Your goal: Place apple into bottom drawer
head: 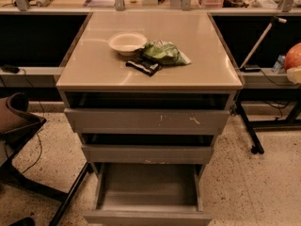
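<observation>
The red-orange apple (293,55) hangs in the air at the far right edge of the camera view, partly cut off, level with the cabinet top. My gripper (296,72) shows only as a pale finger under the apple at that edge and holds it. The bottom drawer (148,189), the lowest of three grey drawers, is pulled out and open at the bottom centre, with nothing inside. The apple is well to the right of the drawer and far above it.
On the cabinet top (197,36) sit a white bowl (127,42), a green bag (163,53) and a dark packet (143,66). The top drawer (146,120) and middle drawer (146,153) stand slightly out. A chair (19,126) is at left, a black stand leg (249,126) at right.
</observation>
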`<state>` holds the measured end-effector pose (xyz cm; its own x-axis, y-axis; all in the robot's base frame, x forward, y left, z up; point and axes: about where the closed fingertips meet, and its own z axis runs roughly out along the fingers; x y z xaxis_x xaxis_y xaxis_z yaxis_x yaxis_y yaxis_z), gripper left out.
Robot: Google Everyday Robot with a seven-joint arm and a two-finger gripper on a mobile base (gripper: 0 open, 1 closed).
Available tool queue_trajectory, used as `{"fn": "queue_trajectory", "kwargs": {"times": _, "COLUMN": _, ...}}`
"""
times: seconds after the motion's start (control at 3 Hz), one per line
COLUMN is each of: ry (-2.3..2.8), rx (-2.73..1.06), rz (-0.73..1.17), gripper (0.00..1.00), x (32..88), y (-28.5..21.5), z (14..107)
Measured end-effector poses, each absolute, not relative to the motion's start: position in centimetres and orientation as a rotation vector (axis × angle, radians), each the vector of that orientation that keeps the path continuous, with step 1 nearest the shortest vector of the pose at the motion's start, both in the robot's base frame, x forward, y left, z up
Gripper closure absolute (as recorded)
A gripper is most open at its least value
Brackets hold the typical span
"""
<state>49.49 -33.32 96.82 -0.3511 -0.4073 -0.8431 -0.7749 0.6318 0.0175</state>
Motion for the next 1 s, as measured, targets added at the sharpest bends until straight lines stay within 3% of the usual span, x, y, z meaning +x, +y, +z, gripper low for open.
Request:
{"fn": "queue_trajectory", "kwargs": {"times": 0.33, "ry": 1.966, "rx": -0.925, "rz": 0.537, "gripper": 1.00, "x": 48.6, "y": -31.9, "z": 95.6}}
{"fn": "queue_trajectory", "kwargs": {"times": 1.0, "ry": 1.733, "rx": -0.971, "rz": 0.459, "gripper": 1.00, "x": 42.1, "y": -23.5, "z": 96.1}}
